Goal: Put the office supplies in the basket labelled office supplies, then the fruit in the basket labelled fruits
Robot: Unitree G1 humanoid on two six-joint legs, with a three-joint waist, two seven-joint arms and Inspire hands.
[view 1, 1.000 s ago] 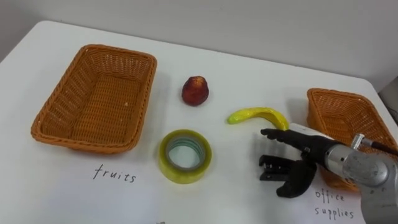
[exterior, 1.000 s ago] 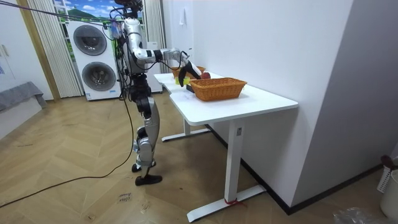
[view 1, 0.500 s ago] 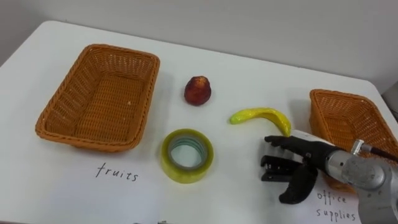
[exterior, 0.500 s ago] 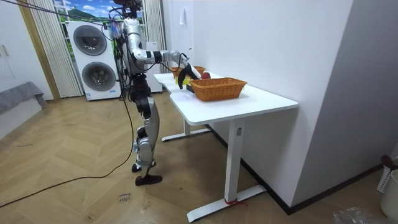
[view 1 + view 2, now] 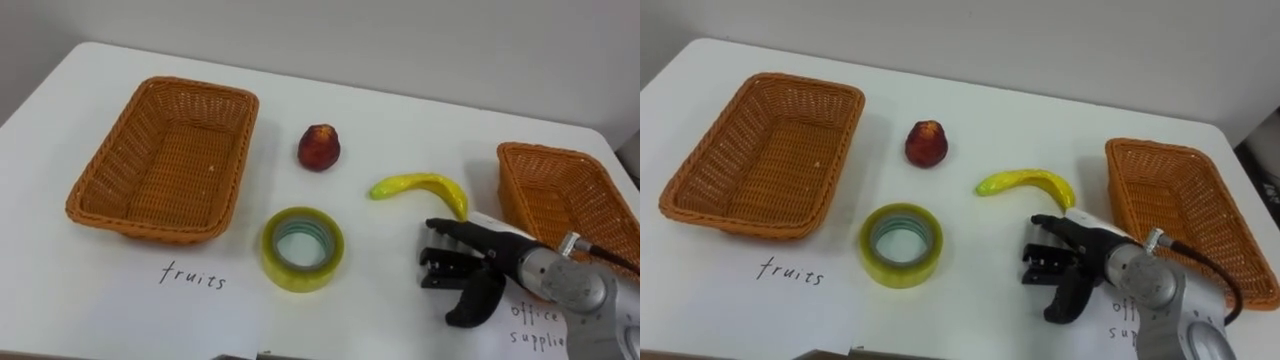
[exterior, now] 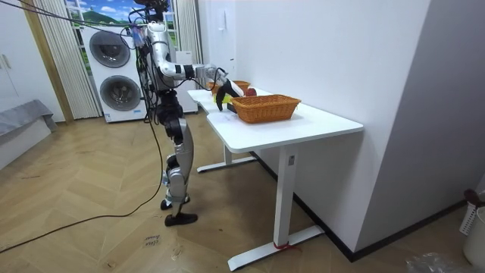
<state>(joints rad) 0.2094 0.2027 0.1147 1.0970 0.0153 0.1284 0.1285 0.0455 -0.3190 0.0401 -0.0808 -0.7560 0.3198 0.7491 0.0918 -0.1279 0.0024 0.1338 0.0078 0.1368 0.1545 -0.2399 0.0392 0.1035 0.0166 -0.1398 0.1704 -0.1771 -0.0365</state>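
A red apple and a yellow banana lie mid-table, and a yellow tape roll lies flat nearer the front. On the left stands an empty wicker basket with "fruits" handwritten in front of it. A second empty wicker basket stands at the right, above a handwritten "office supplies". My right hand is down at the table top, just below the banana and beside that right basket. Its fingers are loosely spread toward the tape and hold nothing. In the room view I stand at the table's long side with that hand over it.
The white table ends close in front of me and meets a wall at the back. In the room view, washing machines stand behind me and wooden floor lies around the table.
The eye view has shifted a little. My right hand has sunk slightly toward the near edge. The fruit, tape and baskets lie where they were.
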